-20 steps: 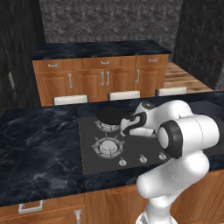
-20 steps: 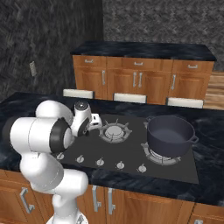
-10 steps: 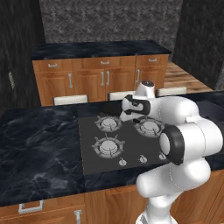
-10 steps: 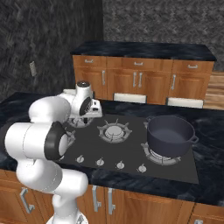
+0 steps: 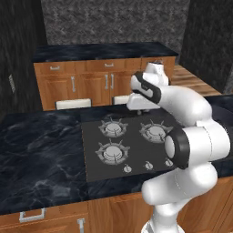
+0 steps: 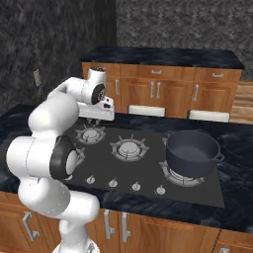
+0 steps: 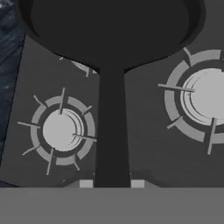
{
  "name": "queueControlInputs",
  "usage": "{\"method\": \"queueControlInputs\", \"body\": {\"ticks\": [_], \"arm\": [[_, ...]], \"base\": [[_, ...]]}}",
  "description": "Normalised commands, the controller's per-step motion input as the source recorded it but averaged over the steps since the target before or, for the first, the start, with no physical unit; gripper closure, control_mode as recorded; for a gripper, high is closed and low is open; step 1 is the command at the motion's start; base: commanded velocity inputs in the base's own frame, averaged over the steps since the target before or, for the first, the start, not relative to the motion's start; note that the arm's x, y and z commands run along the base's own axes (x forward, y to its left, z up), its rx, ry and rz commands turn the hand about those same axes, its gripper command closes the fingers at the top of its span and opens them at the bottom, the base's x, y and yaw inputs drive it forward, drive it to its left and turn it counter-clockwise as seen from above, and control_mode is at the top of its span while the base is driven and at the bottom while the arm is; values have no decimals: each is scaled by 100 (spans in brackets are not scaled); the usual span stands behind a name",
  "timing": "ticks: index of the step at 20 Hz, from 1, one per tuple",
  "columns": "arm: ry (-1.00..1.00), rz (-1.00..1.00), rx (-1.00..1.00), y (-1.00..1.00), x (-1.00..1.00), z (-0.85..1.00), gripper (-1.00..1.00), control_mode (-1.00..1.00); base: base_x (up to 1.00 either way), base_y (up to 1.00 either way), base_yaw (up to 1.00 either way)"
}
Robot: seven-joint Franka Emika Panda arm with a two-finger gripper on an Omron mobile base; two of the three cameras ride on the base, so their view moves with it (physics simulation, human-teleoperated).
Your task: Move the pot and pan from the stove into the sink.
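On the stove [image 6: 148, 158]: one pot [image 6: 191, 153], one pan [image 7: 109, 30], pincer-held.

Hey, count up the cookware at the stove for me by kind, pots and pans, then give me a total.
Pots: 1, the pot sitting on a burner of the stove.
Pans: 1, the pan, its handle clamped in the pincer.
Total: 2
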Motion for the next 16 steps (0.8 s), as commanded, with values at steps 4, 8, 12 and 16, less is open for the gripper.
{"method": "queueControlInputs", "body": {"ticks": [4, 8, 12, 16], "arm": [[21, -2, 5, -4, -55, 72, 100, -100], [18, -2, 3, -2, -69, 66, 100, -100], [5, 0, 0, 0, -95, 48, 100, -100], [-11, 0, 0, -4, -100, 30, 100, -100]], "base": [[0, 0, 0], [0, 0, 0], [0, 0, 0], [0, 0, 0]]}}
